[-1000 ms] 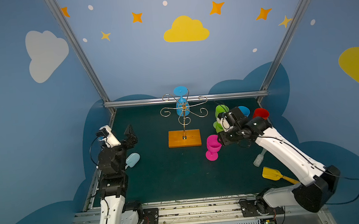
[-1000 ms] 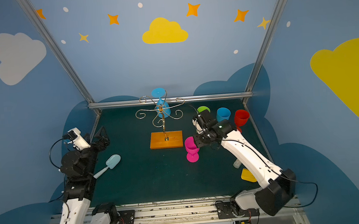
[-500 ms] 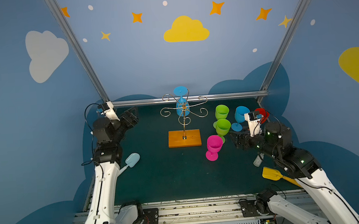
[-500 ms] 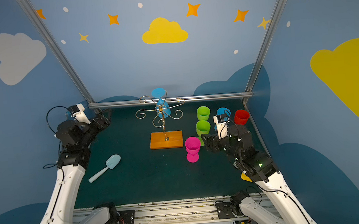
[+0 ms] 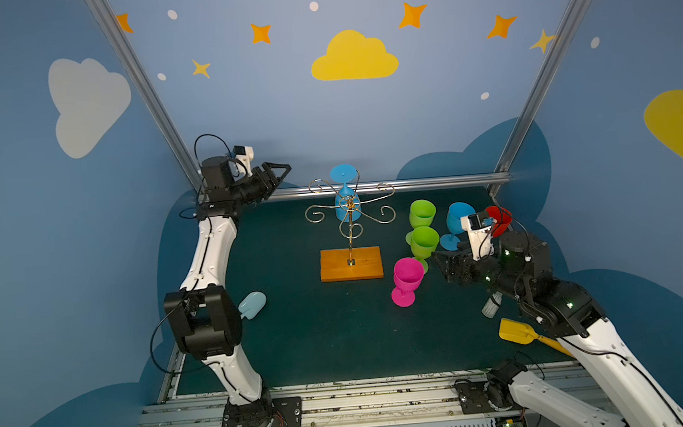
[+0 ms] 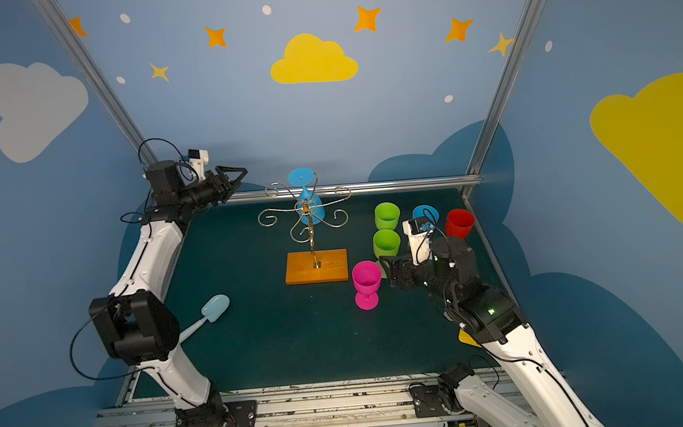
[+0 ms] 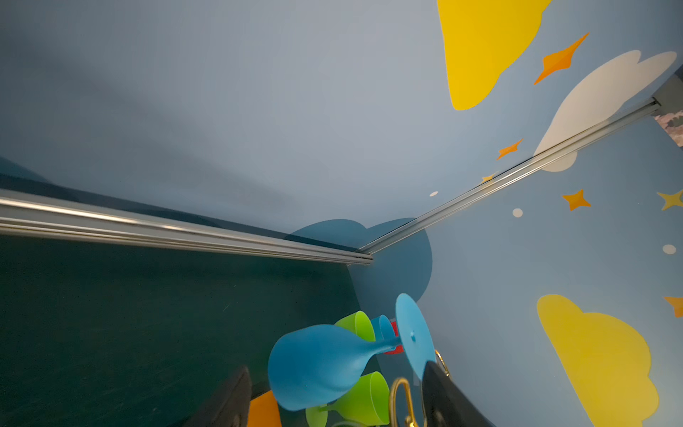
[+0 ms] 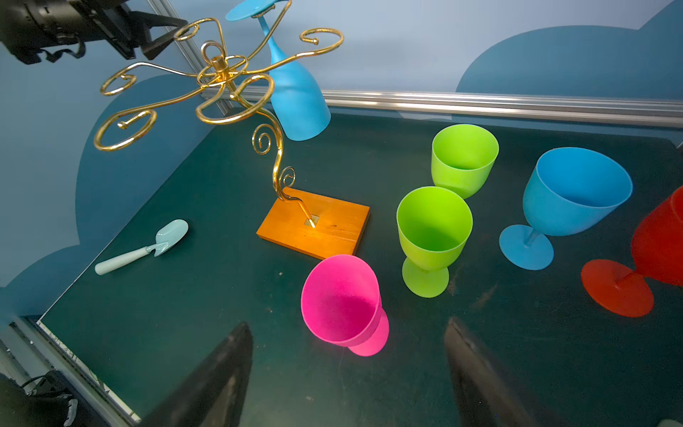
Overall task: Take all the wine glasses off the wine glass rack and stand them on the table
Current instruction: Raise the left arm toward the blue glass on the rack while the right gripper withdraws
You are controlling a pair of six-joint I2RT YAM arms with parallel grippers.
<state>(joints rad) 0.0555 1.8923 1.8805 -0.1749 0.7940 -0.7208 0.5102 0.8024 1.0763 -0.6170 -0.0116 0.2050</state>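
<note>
The wine glass rack (image 5: 351, 264) stands mid-table on its orange wooden base, its gold wire arms (image 8: 221, 70) spread at the top. A blue wine glass (image 5: 347, 208) hangs upside down from a rear arm, foot up (image 6: 300, 176). My left gripper (image 5: 283, 171) is raised at the back left, level with the rack's top, open and pointing at the glass with a gap between. In the left wrist view the blue wine glass (image 7: 318, 366) lies just ahead of the left gripper (image 7: 332, 399). My right gripper (image 5: 439, 263) is open and empty beside a pink glass (image 8: 342, 303).
Two green glasses (image 5: 422, 214) (image 5: 424, 241), a blue glass (image 5: 457, 220) and a red glass (image 5: 498, 219) stand right of the rack. A pale blue scoop (image 5: 251, 305) lies at the left, a yellow scoop (image 5: 515, 330) at the front right. A metal rail (image 5: 412, 184) runs along the back.
My left arm rose from low at the left edge up toward the rack's top. My right arm drew back from the pink glass, leaving it standing, and its jaws opened.
</note>
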